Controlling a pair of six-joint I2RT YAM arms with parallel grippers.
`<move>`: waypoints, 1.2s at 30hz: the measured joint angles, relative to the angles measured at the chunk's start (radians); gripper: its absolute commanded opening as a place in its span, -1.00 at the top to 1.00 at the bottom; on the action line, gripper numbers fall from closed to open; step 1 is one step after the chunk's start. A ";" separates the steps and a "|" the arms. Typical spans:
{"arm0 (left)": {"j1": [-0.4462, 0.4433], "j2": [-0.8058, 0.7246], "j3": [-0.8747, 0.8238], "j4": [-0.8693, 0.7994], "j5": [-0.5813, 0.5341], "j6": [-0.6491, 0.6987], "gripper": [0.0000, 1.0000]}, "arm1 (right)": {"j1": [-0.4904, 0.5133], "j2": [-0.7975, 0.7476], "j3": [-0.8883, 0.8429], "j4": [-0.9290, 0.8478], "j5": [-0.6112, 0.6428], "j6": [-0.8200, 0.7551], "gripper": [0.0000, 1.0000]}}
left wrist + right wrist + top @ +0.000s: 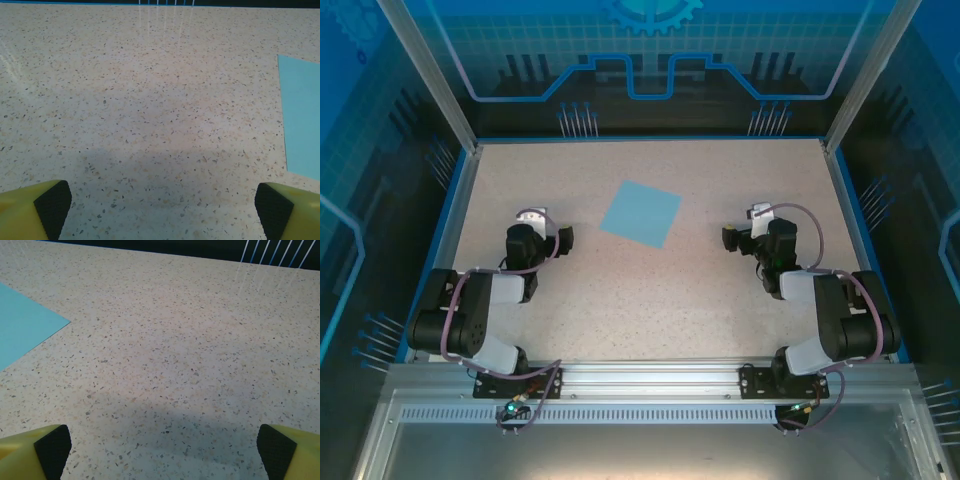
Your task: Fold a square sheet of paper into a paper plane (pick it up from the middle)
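Midway, paper (640,213) lies between left fingers (50,209), right fingers (50,449), untouched.

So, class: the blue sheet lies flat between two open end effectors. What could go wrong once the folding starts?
1. The square sheet of paper lies flush on the table, no edge raised: a pinch at its middle may slip or crumple it.
2. It sits askew to the table's edges, so a first crease could come out crooked.
3. Nothing pins it; the left end effector or right end effector, both open and clear of it, might shove it.
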 measured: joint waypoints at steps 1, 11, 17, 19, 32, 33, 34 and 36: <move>0.000 0.000 0.000 0.000 0.000 0.000 -0.97 | 0.000 0.000 0.000 0.000 0.000 0.000 -0.99; 0.000 0.000 0.000 0.000 0.000 0.000 -0.97 | 0.000 0.000 0.000 0.000 0.000 0.000 -0.99; 0.000 0.000 0.000 0.000 0.000 0.000 -0.97 | 0.000 0.000 0.000 0.000 0.000 0.000 -0.99; 0.000 0.000 0.000 0.000 0.000 0.000 -0.97 | 0.000 0.000 0.000 0.000 0.000 0.000 -0.99; 0.000 0.000 0.000 -0.002 0.000 0.000 -0.97 | 0.000 -0.002 0.002 -0.008 0.000 -0.003 -0.99; 0.000 -0.002 0.003 -0.010 0.000 -0.001 -0.97 | 0.000 -0.007 0.011 -0.035 0.001 -0.007 -0.99; 0.000 -0.007 0.009 -0.026 -0.001 -0.003 -0.97 | 0.003 -0.017 0.024 -0.070 0.006 -0.010 -0.99; 0.000 -0.039 0.032 -0.092 -0.002 -0.008 -0.97 | 0.019 -0.055 0.068 -0.156 0.038 -0.020 -0.99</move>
